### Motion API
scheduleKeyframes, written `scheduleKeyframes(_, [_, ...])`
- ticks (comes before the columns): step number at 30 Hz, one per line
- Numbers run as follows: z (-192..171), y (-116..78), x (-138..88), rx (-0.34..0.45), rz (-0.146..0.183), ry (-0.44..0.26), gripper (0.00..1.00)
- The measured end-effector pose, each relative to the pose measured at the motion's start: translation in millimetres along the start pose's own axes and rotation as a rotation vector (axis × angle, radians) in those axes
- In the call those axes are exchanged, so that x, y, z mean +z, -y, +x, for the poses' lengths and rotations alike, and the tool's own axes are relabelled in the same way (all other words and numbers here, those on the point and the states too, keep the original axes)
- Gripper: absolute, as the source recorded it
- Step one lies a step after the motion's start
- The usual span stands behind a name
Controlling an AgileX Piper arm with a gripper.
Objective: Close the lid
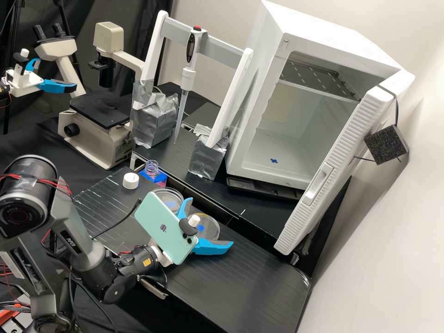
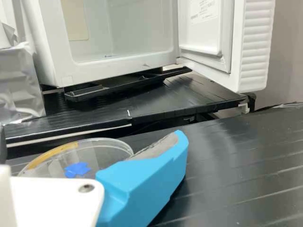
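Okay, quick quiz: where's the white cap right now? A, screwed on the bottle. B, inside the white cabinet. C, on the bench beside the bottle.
C: the white cap sits on the bench beside the bottle, whose clear neck is uncovered.

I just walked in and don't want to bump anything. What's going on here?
The robot arm is at the black bench, its hand open by a clear dish with a yellow mark. The hand seems to hold nothing. Another clear dish lies nearby, and a bottle stands uncapped, a white cap beside it. The white cabinet's door is open. Whether either dish has its lid on, I can't tell.
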Motion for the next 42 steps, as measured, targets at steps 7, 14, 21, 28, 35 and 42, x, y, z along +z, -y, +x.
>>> scheduleKeyframes(7, [-2.3,0.7,1.1,-0.005,-0.012,0.002,1.0])
scheduleKeyframes(14, [-5.2,-0.6,3.0,0.008,-0.042,0.015,1.0])
scheduleKeyframes(21, [-7.2,-3.7,2.1,0.025,-0.086,0.016,1.0])
scheduleKeyframes(28, [-9.4,-3.8,-3.1,0.015,-0.122,-0.012,1.0])
scheduleKeyframes(35, [-9.7,-0.4,-5.1,-0.023,-0.142,-0.032,1.0])
scheduleKeyframes(42, [-7.3,2.2,0.1,-0.042,-0.13,-0.019,1.0])
